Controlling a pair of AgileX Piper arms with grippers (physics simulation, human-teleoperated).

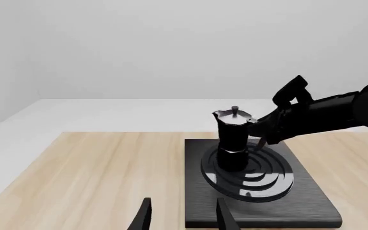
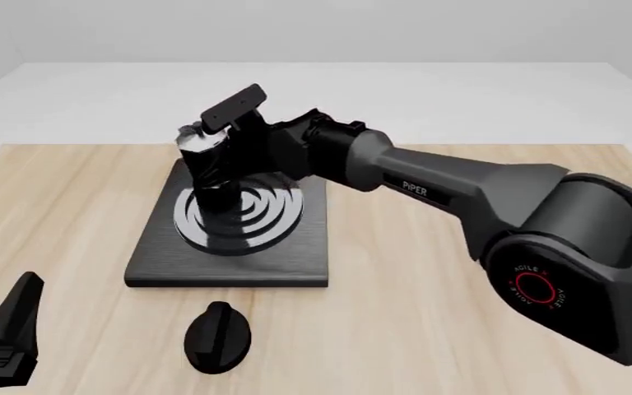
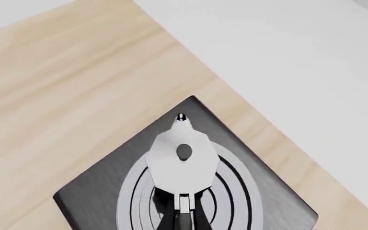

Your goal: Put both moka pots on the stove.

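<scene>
Right fingers [image 1: 260, 136] seemingly grasp moka pot [image 1: 233, 139] on stove [image 1: 299, 201]; left fingers [image 1: 180, 218] released

— Table [image 2: 426, 271]? Pale matt wood, visible grain.
— Square black stove slab [image 2: 294, 263]? Brushed dark finish, silvery rings.
— Black faceted moka pot [image 1: 233, 143]? Glossy body, polished metallic lid.

The moka pot [image 2: 211, 177] is black with a silvery lid. The stove [image 2: 158, 257] is a dark slab patterned with silvery-white concentric rings. A black oval knob [image 2: 217, 336] lies on the pale wood-grained table [image 2: 426, 313]. The right arm [image 2: 459, 193] is black, lettered white, with a red ring at its base.
</scene>
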